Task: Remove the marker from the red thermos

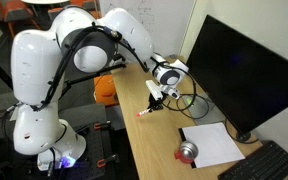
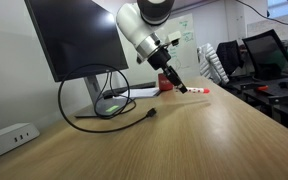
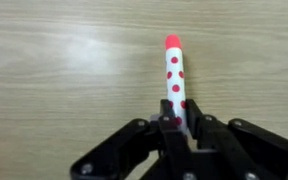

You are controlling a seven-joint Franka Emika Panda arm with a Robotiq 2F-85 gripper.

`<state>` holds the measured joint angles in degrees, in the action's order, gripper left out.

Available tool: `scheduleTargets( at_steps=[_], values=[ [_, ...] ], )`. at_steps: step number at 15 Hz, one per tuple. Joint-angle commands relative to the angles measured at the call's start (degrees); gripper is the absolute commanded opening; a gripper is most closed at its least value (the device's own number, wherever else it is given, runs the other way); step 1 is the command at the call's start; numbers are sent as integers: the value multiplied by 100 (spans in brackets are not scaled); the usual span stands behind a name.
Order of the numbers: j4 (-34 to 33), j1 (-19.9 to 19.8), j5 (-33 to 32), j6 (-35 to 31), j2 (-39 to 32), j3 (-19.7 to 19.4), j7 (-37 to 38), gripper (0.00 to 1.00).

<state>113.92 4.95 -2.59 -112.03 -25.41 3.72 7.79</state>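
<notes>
My gripper (image 3: 174,125) is shut on the marker (image 3: 173,75), a white stick with red dots and a red end that points away from the jaws over the wooden tabletop. In both exterior views the gripper (image 1: 155,99) (image 2: 176,86) holds the marker (image 1: 144,113) (image 2: 196,91) low over the table, tilted; I cannot tell whether its tip touches the wood. The red thermos (image 1: 187,152), squat with a silvery top, stands apart from the gripper, next to a white paper. It is out of view in the wrist view.
A large black monitor (image 1: 239,70) (image 2: 79,40) stands on the table with looped black cables (image 2: 104,100) at its base. A white paper (image 1: 214,143), a keyboard (image 1: 269,165), an orange boxy object (image 1: 105,90) and a power strip (image 2: 9,138) are nearby.
</notes>
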Motion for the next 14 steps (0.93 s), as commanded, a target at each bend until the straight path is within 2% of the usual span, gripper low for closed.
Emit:
scheduleTargets(
  at_steps=[1,5,7,13,14],
  values=[
    [-219,83,-123,48,-49,-38,-134,52],
    [188,147,-453,-813,511,-68,-22,83],
    [327,154,-562,-955,841,-84,47,99],
    [982,75,-627,-1104,1874,-30,-102,100],
    [1126,59,-630,-1297,1995,-22,-144,100]
  ],
)
